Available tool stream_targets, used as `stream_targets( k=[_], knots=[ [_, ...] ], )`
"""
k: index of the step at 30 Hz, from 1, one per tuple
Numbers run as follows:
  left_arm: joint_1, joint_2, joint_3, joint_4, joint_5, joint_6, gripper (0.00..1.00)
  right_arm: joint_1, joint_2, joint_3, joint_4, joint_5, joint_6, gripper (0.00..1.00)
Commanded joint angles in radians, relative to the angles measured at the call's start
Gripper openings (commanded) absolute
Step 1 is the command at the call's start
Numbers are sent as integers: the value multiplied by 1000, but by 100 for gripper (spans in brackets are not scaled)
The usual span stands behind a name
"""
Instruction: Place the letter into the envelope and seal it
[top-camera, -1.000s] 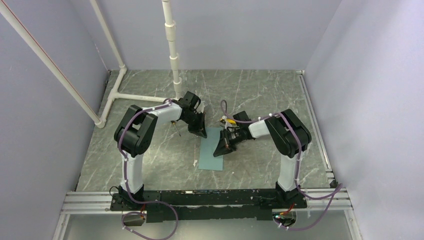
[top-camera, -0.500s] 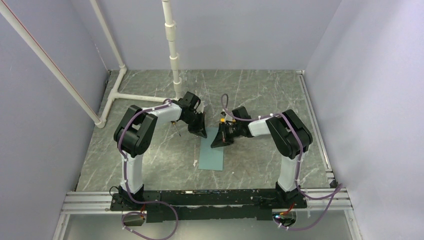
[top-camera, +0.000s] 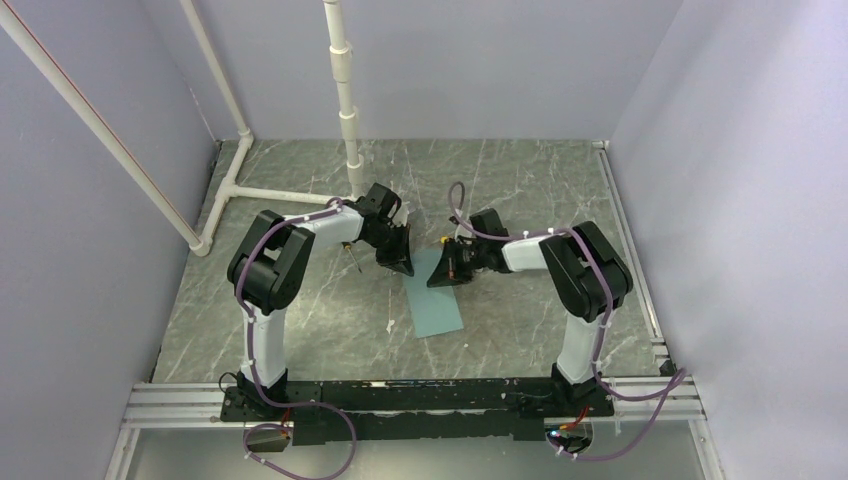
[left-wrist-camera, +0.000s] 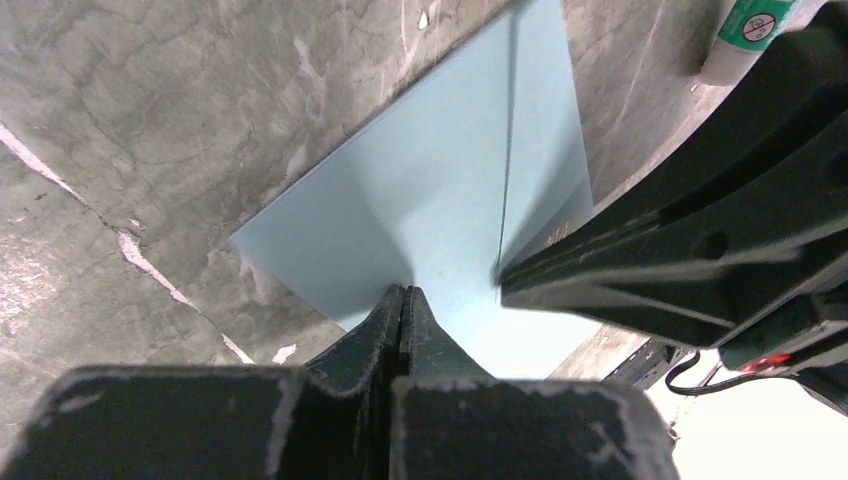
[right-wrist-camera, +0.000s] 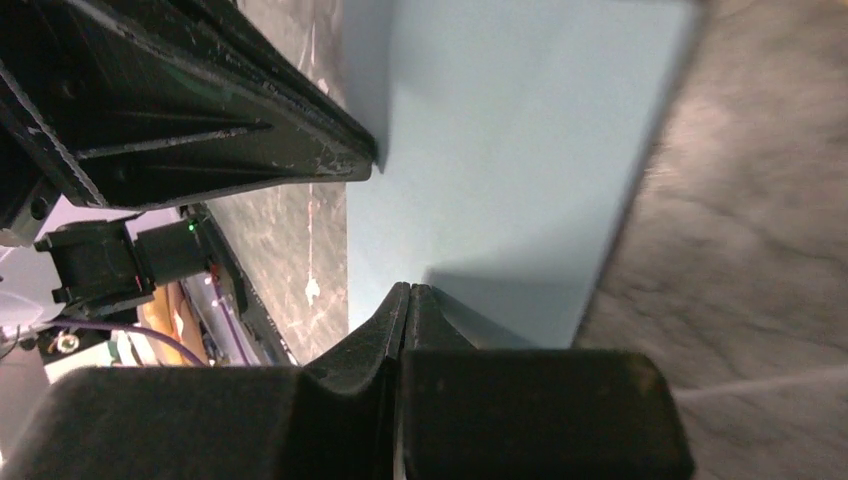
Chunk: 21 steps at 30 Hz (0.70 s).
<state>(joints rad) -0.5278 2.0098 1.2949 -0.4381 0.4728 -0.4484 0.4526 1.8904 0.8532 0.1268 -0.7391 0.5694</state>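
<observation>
So the envelope (top-camera: 437, 305) is lying flat on the grey marbled tabletop (top-camera: 520, 190), about dead centre between the two arms, with its long side running near to far and a bit skewed. It's plain teal paper, and the left wrist view shows one crease line running along it. I see no letter anywhere, so I can't tell if it's already inside.

My guess on handling: super light, thin and floppy, and it'll skate around on that smooth stone the second anything nudges it. Lying this flat, there's no edge to pinch from above. I'd pin it with one tip and get under the flap edge with the other, rather than grabbing the body and creasing it.

Both pincers are at the far end of it. The left pincer (left-wrist-camera: 402, 295) is clenched with nothing in it, tip down on the paper near the far left corner. The right pincer (right-wrist-camera: 410, 290) is the same, clenched and holding nothing, tip on the paper just beside the other one.

There's a white tube with a green label (left-wrist-camera: 750, 30) on the stone beyond the envelope.
</observation>
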Motion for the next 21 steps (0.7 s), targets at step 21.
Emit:
stream_targets(
  k=[21],
  knots=[
    [3, 27, -32, -76, -97, 47, 3, -57, 38, 90, -60, 223, -85, 0]
  ],
)
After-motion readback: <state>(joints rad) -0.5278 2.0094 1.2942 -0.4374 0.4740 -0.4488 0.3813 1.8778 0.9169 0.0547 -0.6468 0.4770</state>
